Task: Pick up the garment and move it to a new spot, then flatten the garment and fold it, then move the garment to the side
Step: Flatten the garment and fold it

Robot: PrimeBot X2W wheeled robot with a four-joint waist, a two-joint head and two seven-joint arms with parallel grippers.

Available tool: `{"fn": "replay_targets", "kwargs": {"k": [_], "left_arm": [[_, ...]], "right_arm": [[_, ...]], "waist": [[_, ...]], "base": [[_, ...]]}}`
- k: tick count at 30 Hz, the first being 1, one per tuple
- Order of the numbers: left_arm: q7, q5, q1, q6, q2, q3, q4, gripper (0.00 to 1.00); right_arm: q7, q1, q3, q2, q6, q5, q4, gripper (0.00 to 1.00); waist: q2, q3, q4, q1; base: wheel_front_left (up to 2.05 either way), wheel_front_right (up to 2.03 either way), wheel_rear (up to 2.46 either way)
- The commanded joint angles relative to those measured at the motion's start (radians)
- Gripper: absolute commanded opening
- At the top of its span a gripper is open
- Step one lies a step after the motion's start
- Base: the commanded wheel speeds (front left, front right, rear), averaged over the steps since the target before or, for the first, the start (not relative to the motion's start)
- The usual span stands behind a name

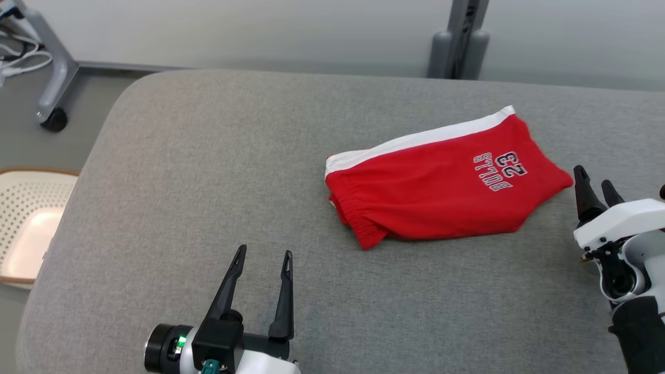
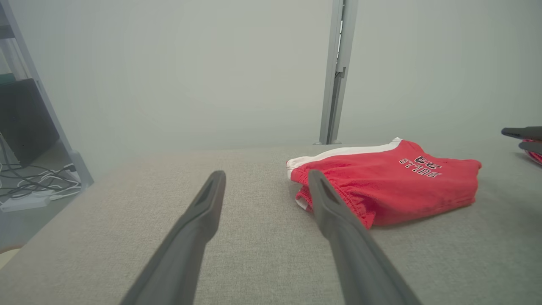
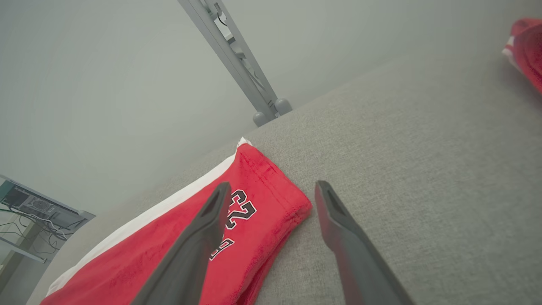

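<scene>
The main risk is a pinch that takes only the top layer. The shorts [image 1: 441, 192] look already folded, so lifting one layer would probably open the fold as they are carried aside. Dragging them instead could bunch them, since the cloth-covered worktop [image 1: 208, 182] looks grippy. A second red garment [image 3: 527, 46] lies well apart at 1 o'clock in the right wrist view, and a careless move that way could mix the two.

The left tool [image 1: 264, 253] is spread wide and holds nothing; the shorts lie at its 1 o'clock, near but not touching. The right tool [image 1: 593, 176] is also wide and empty, just beside the hem at the shorts' 3 o'clock.

The shorts are red with a white side stripe and "BULLS 23" printed near the hem. They lie fairly flat at 3 o'clock of the head view's centre, with the gathered waistband at their 8 o'clock end and slightly rumpled.
</scene>
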Motion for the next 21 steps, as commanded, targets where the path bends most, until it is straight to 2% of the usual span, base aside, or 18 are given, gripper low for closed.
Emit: {"fn": "replay_targets", "kwargs": {"k": [1,5,9,15,20,21], "left_arm": [[-0.004,0.009,-0.023,-0.01,0.001,0.0,0.002,1.0],[-0.004,0.013,-0.046,-0.027,-0.003,-0.011,0.014,1.0],[-0.004,-0.029,-0.06,-0.046,-0.007,-0.014,0.048,1.0],[-0.004,-0.038,-0.093,-0.062,-0.009,-0.024,0.077,1.0],[-0.004,-0.031,-0.108,-0.064,-0.01,-0.029,0.084,1.0],[-0.004,-0.03,-0.106,-0.066,-0.01,-0.031,0.087,1.0]], "right_arm": [[0.014,-0.03,-0.008,-0.011,0.0,0.023,0.032,1.0],[0.032,-0.088,-0.014,-0.043,0.0,0.042,0.118,1.0],[0.042,-0.139,-0.005,-0.063,0.0,0.035,0.209,1.0],[0.072,-0.191,0.044,-0.054,0.0,0.036,0.305,1.0],[0.09,-0.197,0.066,-0.037,0.0,0.056,0.331,1.0],[0.096,-0.197,0.071,-0.033,0.0,0.064,0.336,0.88]], "waist": [[0.0,0.036,0.031,0.0],[0.0,0.075,0.056,0.0],[0.0,0.103,0.065,0.0],[0.0,0.131,0.074,0.0],[0.0,0.134,0.081,0.0],[0.0,0.133,0.083,0.0]], "base": [[0.0,0.0,0.0],[0.0,0.0,0.0],[0.0,0.0,0.0],[0.0,0.0,0.0],[0.0,0.0,0.0],[0.0,0.0,0.0]]}}
